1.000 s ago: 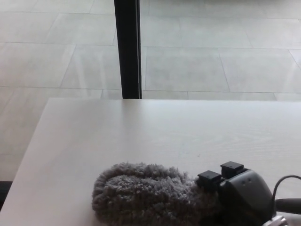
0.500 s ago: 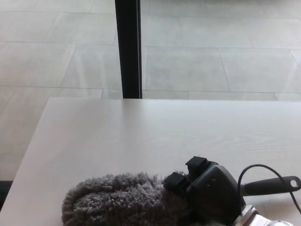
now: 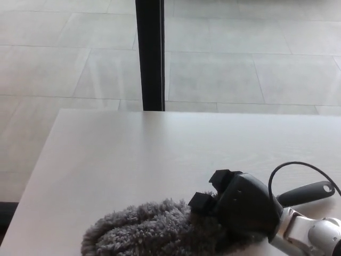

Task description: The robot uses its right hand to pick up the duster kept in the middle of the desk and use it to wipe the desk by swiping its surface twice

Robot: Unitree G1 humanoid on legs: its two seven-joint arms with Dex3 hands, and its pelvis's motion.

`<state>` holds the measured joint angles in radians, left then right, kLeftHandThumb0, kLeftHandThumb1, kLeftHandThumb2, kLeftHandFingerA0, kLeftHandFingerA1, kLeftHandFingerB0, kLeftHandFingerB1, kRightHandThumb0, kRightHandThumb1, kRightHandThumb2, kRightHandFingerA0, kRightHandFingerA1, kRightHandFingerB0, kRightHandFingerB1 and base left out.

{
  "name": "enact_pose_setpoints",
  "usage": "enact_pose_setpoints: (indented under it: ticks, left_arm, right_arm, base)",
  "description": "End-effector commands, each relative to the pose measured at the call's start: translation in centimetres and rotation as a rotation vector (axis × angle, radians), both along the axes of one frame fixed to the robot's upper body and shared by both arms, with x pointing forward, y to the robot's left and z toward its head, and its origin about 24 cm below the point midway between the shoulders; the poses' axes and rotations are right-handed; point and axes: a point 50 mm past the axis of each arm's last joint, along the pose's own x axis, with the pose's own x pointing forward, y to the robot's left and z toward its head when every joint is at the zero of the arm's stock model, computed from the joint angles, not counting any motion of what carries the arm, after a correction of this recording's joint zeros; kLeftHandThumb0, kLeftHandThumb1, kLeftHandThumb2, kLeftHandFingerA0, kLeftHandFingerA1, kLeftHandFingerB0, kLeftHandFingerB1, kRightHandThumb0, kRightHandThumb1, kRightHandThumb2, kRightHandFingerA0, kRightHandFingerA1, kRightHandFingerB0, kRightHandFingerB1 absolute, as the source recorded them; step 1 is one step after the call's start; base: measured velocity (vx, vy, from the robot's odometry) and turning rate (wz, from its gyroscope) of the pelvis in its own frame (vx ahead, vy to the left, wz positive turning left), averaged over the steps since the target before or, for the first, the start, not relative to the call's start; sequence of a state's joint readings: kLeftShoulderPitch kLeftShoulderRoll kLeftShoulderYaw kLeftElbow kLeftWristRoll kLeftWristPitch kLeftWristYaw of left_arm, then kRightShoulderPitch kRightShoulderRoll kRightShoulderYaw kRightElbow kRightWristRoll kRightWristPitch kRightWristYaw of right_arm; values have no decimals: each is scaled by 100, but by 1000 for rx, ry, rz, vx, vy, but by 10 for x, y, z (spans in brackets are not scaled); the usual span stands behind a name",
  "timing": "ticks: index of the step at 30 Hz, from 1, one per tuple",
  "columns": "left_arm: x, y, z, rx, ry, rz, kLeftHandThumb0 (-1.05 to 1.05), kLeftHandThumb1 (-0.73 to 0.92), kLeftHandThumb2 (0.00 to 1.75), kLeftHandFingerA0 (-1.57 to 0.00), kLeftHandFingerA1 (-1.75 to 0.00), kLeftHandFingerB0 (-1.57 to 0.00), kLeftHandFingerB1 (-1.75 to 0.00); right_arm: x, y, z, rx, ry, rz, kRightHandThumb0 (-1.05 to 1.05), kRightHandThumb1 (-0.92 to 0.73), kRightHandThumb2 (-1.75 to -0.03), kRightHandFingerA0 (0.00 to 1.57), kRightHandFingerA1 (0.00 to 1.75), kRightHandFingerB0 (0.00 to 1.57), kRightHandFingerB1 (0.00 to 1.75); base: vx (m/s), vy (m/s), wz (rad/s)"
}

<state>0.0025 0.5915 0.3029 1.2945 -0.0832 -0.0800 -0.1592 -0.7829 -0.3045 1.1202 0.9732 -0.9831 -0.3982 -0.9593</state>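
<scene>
Duster (image 3: 152,230): one item, grey and fluffy head with a dark, slim handle (image 3: 309,192) ending in a small hanging hole. The head lies flat on the pale wood-grain table (image 3: 122,160), near its front edge, stretched toward the left. The handle points to the right and slightly away, raised just off the surface. The middle section, where head meets handle, is hidden from view.

The right hand (image 3: 242,210) carried the duster (image 3: 154,230) leftward across the desk (image 3: 133,154) from its place a second ago — then edged slightly back right, the dark handle (image 3: 306,193) emerging behind the wrist.
</scene>
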Motion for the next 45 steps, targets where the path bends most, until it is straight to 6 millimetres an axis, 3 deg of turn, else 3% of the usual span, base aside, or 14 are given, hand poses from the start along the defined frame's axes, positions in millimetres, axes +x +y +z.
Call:
enact_pose_setpoints:
  ticks: [1, 5, 6, 7, 14, 17, 19, 24, 31, 33, 35, 37, 41, 45]
  left_arm:
    - [-3, 5, 5, -2, -41, -7, -47, 57, 58, -86, -106, -80, -61]
    - [-7, 2, 1, 0, -19, 2, -41, 56, 57, -86, -88, -78, -55]
    - [-8, 1, 0, -11, -22, 17, -44, 58, 57, -87, -94, -80, -55]
    - [-9, 1, 0, -7, -17, 9, -47, 56, 57, -84, -89, -79, -56]
    - [-13, 0, -1, -27, -33, 5, -49, 56, 56, -79, -81, -79, -57]
    - [-13, -1, -2, -50, -43, 14, -48, 54, 56, -79, -77, -80, -58]
    - [-14, -2, -3, -49, -38, 8, -50, 55, 57, -81, -79, -80, -57]
    - [-14, -1, -3, -35, -28, 26, -45, 54, 56, -82, -81, -81, -56]
    - [-21, -3, -6, -55, -29, 37, -43, 57, 57, -73, -65, -77, -54]
    - [-23, -3, -6, -51, -24, 42, -43, 57, 57, -77, -67, -78, -54]
    - [-24, -2, -6, -38, -8, 43, -46, 54, 58, -79, -71, -81, -55]
    - [-27, -3, -8, -43, -10, 58, -46, 54, 56, -79, -75, -84, -58]
    - [-29, -4, -8, -54, -16, 51, -45, 54, 56, -74, -69, -84, -56]
    - [-29, -3, -7, -54, -29, 75, -43, 54, 56, -73, -66, -83, -58]
  right_arm:
    - [34, -18, -6, -172, 186, -485, -32, -65, -69, 89, 174, 77, 125]
    - [46, -44, -4, -149, 266, -734, -28, -71, -69, 88, 173, 77, 117]
    - [47, -53, -3, -136, 278, -799, -33, -57, -101, 117, 132, 80, 101]
    - [50, -63, -2, -137, 285, -864, -33, -78, -66, 83, 173, 70, 113]
    - [52, -121, 11, -26, 388, -1217, -34, -69, -60, 84, 156, 67, 71]
    - [36, -166, 9, 79, 400, -1375, -31, -63, -58, 81, 151, 68, 62]
    - [30, -179, 7, 105, 402, -1430, -35, -67, -60, 81, 156, 71, 107]
    - [-3, -232, 0, 170, 451, -1642, -44, -65, -62, 77, 139, 67, 69]
    - [-42, -271, -10, 346, 520, -1838, -46, -70, -61, 64, 107, 71, 61]
    - [-46, -274, -11, 257, 517, -1832, -47, -70, -65, 70, 131, 71, 78]
    - [-52, -278, -14, 436, 543, -1861, -41, -71, -61, 63, 90, 68, 54]
    - [-57, -280, -17, 470, 523, -1906, -42, -73, -63, 65, 131, 47, 40]
    - [-71, -290, -20, 401, 562, -1919, -46, -78, -63, 54, 70, 60, 53]
    - [-74, -293, -21, 423, 570, -1939, -41, -75, -62, 56, 89, 61, 52]
  base:
    - [0, 0, 0]
    - [0, 0, 0]
    - [0, 0, 0]
    - [0, 0, 0]
    - [0, 0, 0]
    - [0, 0, 0]
    - [0, 0, 0]
    - [0, 0, 0]
    - [0, 0, 0]
    - [0, 0, 0]
    - [0, 0, 0]
    - [0, 0, 0]
    - [0, 0, 0]
    - [0, 0, 0]
